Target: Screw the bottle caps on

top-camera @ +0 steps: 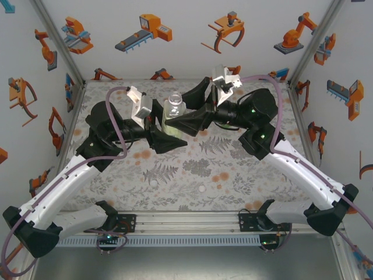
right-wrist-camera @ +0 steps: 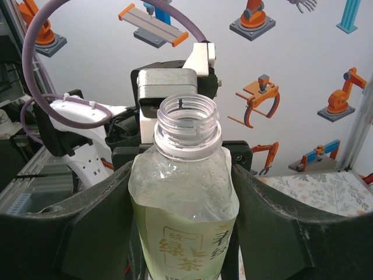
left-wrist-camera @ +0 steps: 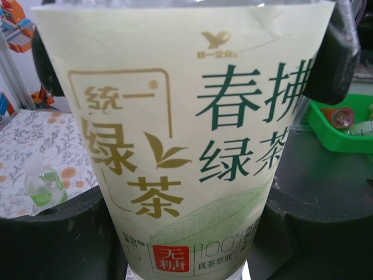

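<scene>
Your right gripper clamps the bottle upright mid-tabletop, open neck up for capping. Your left gripper grips it by its label lower down.

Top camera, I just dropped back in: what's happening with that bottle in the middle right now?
Both arms are on the tall bottle, held upright over the middle of the mat. The left hand is closed across its green-tea label, and the right hand grips its body from the opposite side. Its threaded neck is open, with no cap on yet. A small white cap lies loose on the mat nearer the arm bases. The short green-tinted bottle rests on the mat.
</scene>
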{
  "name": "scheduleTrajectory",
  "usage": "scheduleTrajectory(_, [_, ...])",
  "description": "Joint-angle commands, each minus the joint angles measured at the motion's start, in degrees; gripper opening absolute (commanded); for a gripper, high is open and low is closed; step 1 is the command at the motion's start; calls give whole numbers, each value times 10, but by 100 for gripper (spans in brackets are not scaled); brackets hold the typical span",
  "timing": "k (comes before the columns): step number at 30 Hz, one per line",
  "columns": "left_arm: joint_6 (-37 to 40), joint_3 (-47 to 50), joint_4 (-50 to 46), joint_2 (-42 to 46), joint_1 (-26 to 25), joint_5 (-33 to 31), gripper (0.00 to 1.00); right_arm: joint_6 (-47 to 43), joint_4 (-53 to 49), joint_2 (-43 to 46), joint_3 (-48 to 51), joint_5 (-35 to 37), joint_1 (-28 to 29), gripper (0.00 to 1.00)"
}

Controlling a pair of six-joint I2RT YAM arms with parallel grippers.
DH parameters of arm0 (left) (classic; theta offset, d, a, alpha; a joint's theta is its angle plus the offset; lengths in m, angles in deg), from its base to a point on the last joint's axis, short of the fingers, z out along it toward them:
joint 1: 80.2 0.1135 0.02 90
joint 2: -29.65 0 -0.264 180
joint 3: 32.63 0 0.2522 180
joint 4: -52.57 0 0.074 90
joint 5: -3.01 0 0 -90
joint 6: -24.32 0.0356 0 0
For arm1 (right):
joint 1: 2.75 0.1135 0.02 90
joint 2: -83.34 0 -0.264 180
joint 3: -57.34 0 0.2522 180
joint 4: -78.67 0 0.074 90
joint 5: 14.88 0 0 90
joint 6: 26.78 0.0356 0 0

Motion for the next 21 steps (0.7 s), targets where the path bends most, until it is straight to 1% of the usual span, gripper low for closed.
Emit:
scheduleTrajectory(1, [23,-14,-42,4,3,-25,34,-21,-7,25,-17,12,8,64])
scheduleTrajectory(2, [28,-15,-51,6,4,-29,32,-29,-17,27,-17,16,8,69])
scheduleTrajectory(4, [41,-20,-75,9,9,-41,28,-45,-41,33,-17,28,7,74])
scheduleTrajectory(8, [49,-32,-114,9,30,-46,20,-76,-96,48,-21,57,7,77])
scheduleTrajectory(10, [42,-33,-127,8,50,-46,5,-95,-134,57,-21,77,7,77])
scheduleTrajectory(11, [37,-33,-132,9,60,-46,1,-100,-152,59,-21,87,8,77])
scheduleTrajectory(14, [32,-30,-156,12,99,-45,0,-105,-200,68,-18,114,9,75])
scheduleTrajectory(17, [28,-25,-180,16,152,-44,0,-105,-234,77,-6,135,15,72])
scheduleTrajectory(21, [22,-8,-188,19,236,-11,0,-104,-291,83,14,183,35,68])
